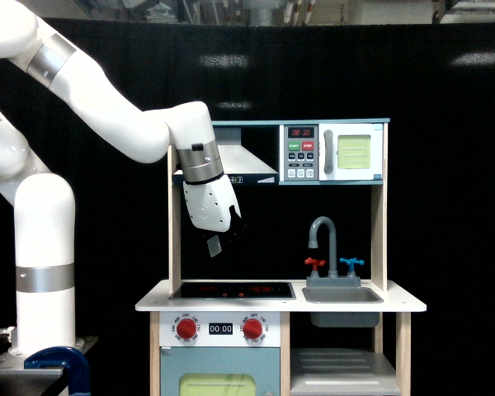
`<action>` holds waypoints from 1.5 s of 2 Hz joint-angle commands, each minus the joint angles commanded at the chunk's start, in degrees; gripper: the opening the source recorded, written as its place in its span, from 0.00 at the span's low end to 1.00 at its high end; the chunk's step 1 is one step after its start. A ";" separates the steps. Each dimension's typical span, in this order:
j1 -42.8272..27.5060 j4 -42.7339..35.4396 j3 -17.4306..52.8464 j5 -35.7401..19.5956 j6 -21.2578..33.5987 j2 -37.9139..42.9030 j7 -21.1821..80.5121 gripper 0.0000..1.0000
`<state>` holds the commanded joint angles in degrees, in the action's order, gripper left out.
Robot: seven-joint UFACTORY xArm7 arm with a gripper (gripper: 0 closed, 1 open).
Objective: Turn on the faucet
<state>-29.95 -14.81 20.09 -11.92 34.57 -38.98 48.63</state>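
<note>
Well apart — faucet [324,239] lies right of, below gripper [217,243].

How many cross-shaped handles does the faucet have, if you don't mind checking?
2: a red handle on the exterior view's left of the faucet, a blue handle on its right.

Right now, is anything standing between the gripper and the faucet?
Nothing visible. The gripper hangs above the stovetop, and only open space lies between it and the faucet toward the exterior view's right.

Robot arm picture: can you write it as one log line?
pincer: above stove, tilted, empty | faucet: untouched | handles: red, blue | step: approach
</note>
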 joint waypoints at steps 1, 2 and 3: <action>-20.24 0.15 34.92 -13.49 -4.91 -5.50 36.33 1.00; -38.11 -6.62 60.26 -14.32 -2.24 -14.87 55.56 1.00; -48.59 -12.82 71.36 -9.99 5.95 -20.70 61.45 1.00</action>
<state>-78.54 -27.63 91.45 -21.91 40.52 -59.67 110.08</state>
